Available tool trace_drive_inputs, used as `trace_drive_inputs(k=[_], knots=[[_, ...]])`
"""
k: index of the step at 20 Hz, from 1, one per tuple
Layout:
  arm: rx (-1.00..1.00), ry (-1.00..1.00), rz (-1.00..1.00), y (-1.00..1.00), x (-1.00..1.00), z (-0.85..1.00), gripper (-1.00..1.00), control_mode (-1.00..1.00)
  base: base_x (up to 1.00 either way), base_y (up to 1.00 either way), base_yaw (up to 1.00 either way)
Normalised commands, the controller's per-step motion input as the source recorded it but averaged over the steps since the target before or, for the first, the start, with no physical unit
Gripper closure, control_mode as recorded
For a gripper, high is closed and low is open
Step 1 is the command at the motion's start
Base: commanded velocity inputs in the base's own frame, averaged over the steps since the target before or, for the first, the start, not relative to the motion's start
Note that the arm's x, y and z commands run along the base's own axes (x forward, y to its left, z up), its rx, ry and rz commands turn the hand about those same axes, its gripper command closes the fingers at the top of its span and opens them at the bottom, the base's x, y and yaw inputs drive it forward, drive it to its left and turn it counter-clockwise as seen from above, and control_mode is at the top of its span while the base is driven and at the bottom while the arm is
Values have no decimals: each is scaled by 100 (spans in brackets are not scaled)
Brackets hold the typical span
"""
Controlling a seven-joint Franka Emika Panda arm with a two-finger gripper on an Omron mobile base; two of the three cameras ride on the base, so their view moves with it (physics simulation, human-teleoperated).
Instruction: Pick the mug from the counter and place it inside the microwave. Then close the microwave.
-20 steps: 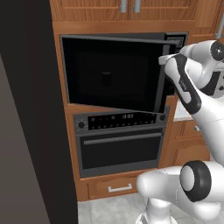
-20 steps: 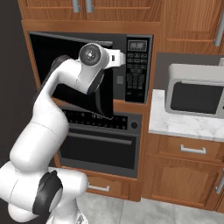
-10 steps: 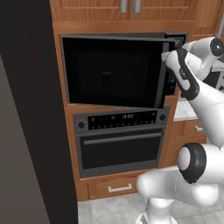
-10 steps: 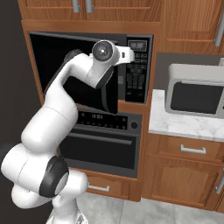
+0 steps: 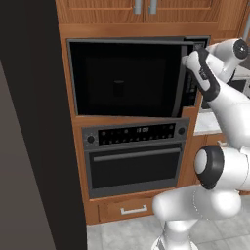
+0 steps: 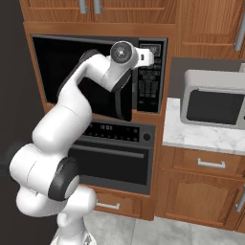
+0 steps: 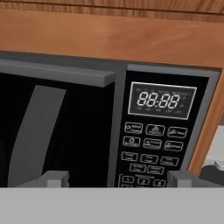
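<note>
The black microwave (image 5: 124, 78) sits built into the wooden cabinets, and its dark glass door (image 7: 57, 131) stands slightly ajar, the top edge out in front of the keypad (image 7: 151, 151). My gripper (image 7: 118, 179) is open and holds nothing. It hovers close in front of the keypad and lit display (image 7: 161, 100), at the microwave's upper right (image 6: 148, 56). The door's curved handle (image 7: 35, 131) lies left of the fingers. The mug is hidden behind the dark door. The white marble counter (image 6: 206, 136) lies to the right.
A smaller light-grey box oven (image 6: 215, 103) stands on the counter to the right. Below the microwave is a black oven (image 5: 132, 161) with a bar handle. Wooden cabinets and drawers (image 6: 206, 165) surround everything. A tall dark wall (image 5: 29, 146) closes off the left side.
My hand has drifted right and a little up, from the door's edge towards the keypad, and the jaws have spread wider. The door has swung partway towards closed.
</note>
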Motion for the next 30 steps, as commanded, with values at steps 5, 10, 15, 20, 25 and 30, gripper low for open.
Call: trace_drive_inputs(k=[5,10,15,20,25,30], knots=[[0,0,-6,12,41,0,-100,-100,0,0,0],[0,-1,-6,18,52,0,-100,-100,0,0,0],[0,-9,-2,14,36,-1,-100,-100,0,0,0],[1,-13,0,4,36,-5,-100,-100,0,0,0],[0,-11,0,2,43,0,-100,-100,0,0,0],[0,-6,0,0,43,0,-100,-100,0,0,0]])
